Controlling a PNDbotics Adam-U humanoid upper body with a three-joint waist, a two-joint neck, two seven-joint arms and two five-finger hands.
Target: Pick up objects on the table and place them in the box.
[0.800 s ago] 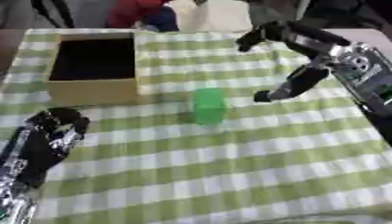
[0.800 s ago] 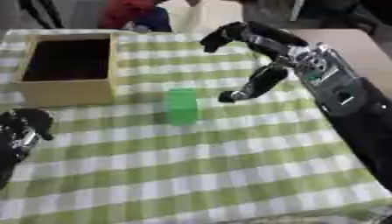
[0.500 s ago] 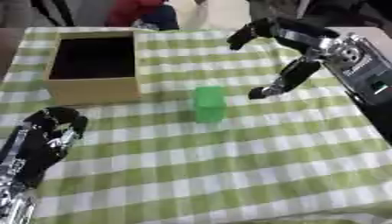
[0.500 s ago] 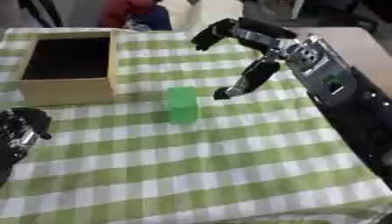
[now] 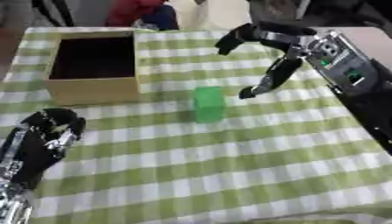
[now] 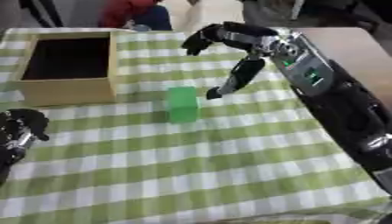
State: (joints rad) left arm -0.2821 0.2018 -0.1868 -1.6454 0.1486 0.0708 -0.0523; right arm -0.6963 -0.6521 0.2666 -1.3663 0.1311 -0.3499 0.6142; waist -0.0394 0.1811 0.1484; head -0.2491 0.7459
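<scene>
A green block (image 5: 208, 103) stands upright on the checked tablecloth, right of the box's front corner. The cardboard box (image 5: 93, 90) sits open at the back left, its dark inside showing nothing. My right hand (image 5: 269, 48) hovers open just right of and above the block, fingers spread over it and thumb pointing down close beside it, not touching. My left hand (image 5: 46, 135) rests at the lower left with fingers curled, holding nothing.
The green and white checked cloth (image 5: 229, 166) covers the table, with free room across the front and middle. The bare table edge (image 5: 375, 39) shows at the back right. A person in red sits beyond the far edge.
My right hand has moved left and slightly down toward the green block. The block, box and left hand have stayed put.
</scene>
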